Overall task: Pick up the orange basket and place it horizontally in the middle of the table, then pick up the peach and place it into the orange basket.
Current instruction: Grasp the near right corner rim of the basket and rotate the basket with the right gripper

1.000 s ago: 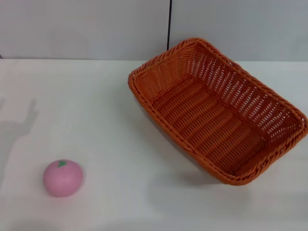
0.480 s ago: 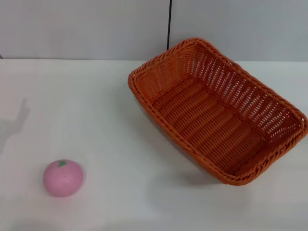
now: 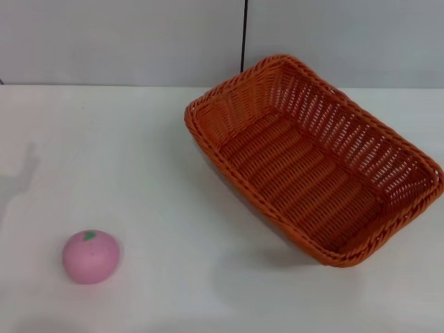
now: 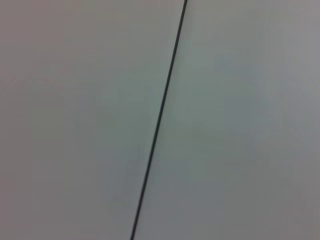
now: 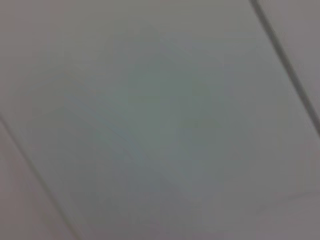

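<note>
While neither claw shows, orange basket (image 3: 312,163) angled right, peach (image 3: 91,256) near-left, table (image 3: 125,152).

Orange woven basket (image 3: 312,159); pink peach (image 3: 91,257); white table (image 3: 139,173).

Neither arm of the robot appears in the head view, and neither hand can be seen there. The left wrist view and the right wrist view also show no fingers and no part of either hand. For this reason the pose and the state of both hands cannot be told.
</note>
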{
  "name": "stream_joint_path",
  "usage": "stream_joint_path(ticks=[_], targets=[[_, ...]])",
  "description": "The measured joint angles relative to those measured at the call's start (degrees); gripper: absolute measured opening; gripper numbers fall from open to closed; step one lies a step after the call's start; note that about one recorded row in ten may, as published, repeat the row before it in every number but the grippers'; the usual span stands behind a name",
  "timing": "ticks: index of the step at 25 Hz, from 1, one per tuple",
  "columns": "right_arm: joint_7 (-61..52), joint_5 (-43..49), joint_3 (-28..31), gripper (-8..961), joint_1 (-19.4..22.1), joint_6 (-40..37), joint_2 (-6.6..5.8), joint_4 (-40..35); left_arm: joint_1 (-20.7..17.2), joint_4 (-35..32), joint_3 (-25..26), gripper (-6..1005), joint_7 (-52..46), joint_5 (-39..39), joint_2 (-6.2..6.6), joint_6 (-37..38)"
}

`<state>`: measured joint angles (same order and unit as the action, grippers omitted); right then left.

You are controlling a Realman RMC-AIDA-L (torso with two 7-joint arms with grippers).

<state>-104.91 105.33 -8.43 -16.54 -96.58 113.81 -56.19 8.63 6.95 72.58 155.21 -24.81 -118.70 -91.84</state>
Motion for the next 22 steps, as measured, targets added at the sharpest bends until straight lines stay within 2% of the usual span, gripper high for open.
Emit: stream_joint_path(ticks=[2,3,4,5,7,8,9,10,13,15,17,22], targets=[[-7.41,10.28,-0.02,785,-4.48,-3.69,-2.31,-4.83,-0.04,-0.11,-0.24,830,-0.71,0.22,-0.08,0.09],[-7.41,10.28,-0.02,785,-4.48,-3.69,-2.31,-4.83,-0.04,-0.11,-0.24,830,-0.71,0.22,-0.08,0.09],[-11.5,17.64,-0.38,785,-7.97,-6.44,-3.8,-6.85,-0.1,-0.26,-0.48,830,-1.42,0.35,-0.11,0.2],[-11.5,17.64,-0.38,785,-7.97,-6.44,-3.8,-6.85,-0.35,-0.45,-1.01,830,-3.14,0.4,-0.11,0.41],[-16.02,28.05,-2.35,784,-13.29,-8.85,-5.69,-6.7,-0.51,-0.49,-1.53,830,-4.09,0.44,-0.12,0.53],[-16.02,28.05,-2.35,784,-13.29,-8.85,-5.69,-6.7,-0.51,-0.49,-1.53,830,-4.09,0.44,-0.12,0.53],[-17.9,32.43,-4.55,784,-16.11,-9.35,-6.33,-5.36,-0.58,-0.54,-1.69,830,-4.33,0.44,-0.12,0.56],[-17.9,32.43,-4.55,784,-16.11,-9.35,-6.33,-5.36,-0.64,-0.68,-1.82,830,-4.37,0.45,-0.12,0.59],[-21.1,33.95,-10.62,784,-19.24,-6.77,-6.78,-1.45,-0.64,-0.72,-1.82,830,-4.38,0.46,-0.12,0.62],[-21.57,33.96,-12.06,784,-19.69,-5.69,-6.77,-0.48,-0.64,-0.78,-1.83,830,-4.39,0.47,-0.1,0.69],[-22.2,33.95,-16.52,784,-21.15,-1.17,-6.28,3.43,-0.7,-0.89,-1.83,830,-4.39,0.47,-0.05,1.16],[-22.27,33.93,-21.45,783,-23.52,5.63,-5.55,10.51,-0.6,-0.92,-1.83,830,-4.32,0.47,-0.1,1.91]])
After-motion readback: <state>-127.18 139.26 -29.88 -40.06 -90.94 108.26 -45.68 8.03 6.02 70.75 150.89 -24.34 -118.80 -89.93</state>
